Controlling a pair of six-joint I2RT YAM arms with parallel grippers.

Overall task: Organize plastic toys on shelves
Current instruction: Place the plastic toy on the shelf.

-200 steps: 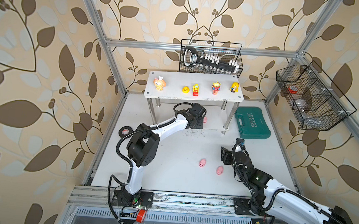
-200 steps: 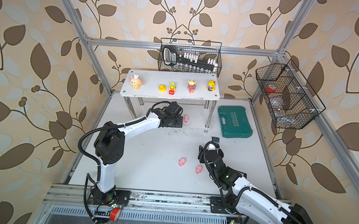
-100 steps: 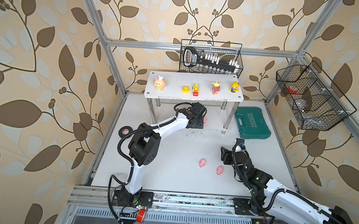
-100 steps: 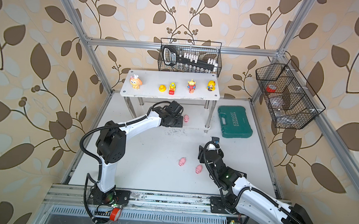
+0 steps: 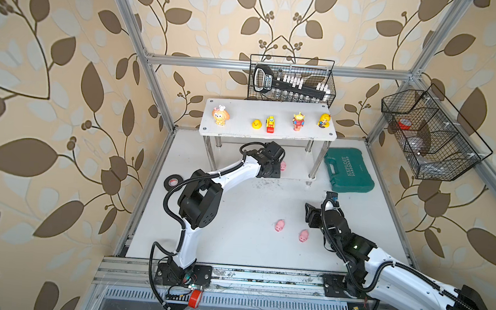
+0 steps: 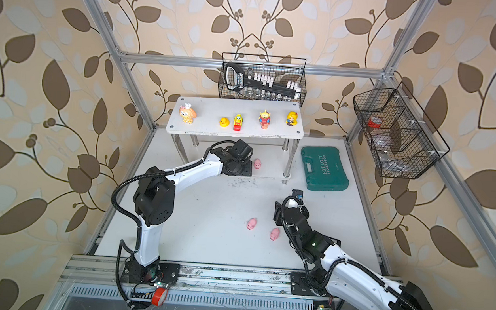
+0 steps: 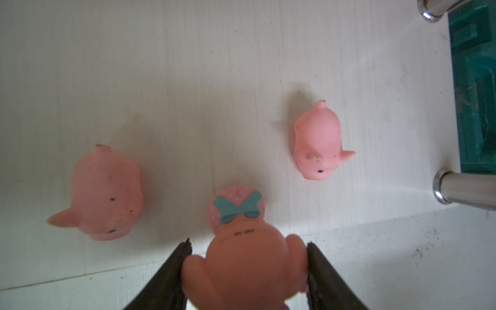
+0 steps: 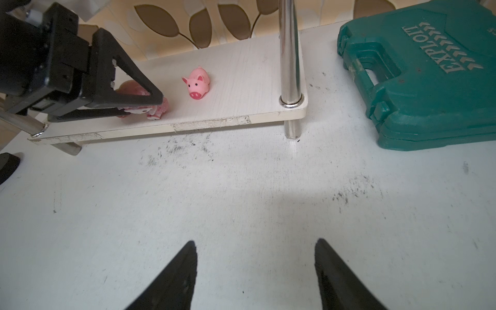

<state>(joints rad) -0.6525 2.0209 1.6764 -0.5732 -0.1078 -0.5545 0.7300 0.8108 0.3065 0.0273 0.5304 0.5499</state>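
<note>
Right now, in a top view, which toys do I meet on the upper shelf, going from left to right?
orange animal → yellow duck → yellow-red vehicle → yellow-horned figure → yellow doll

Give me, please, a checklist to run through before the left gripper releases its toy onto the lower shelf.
1. The left gripper clamps the pink toy on both sides: ok.
2. The pink toy is over the lower shelf, near its front edge: ok.
3. The pink toy rests on the board: cannot tell.
4. The neighbouring piglets stand apart from it: ok.
5. The right gripper is open, empty, away from the shelf: ok.
6. All toys shelved: not ok; two table piglets lie unshelved.
</note>
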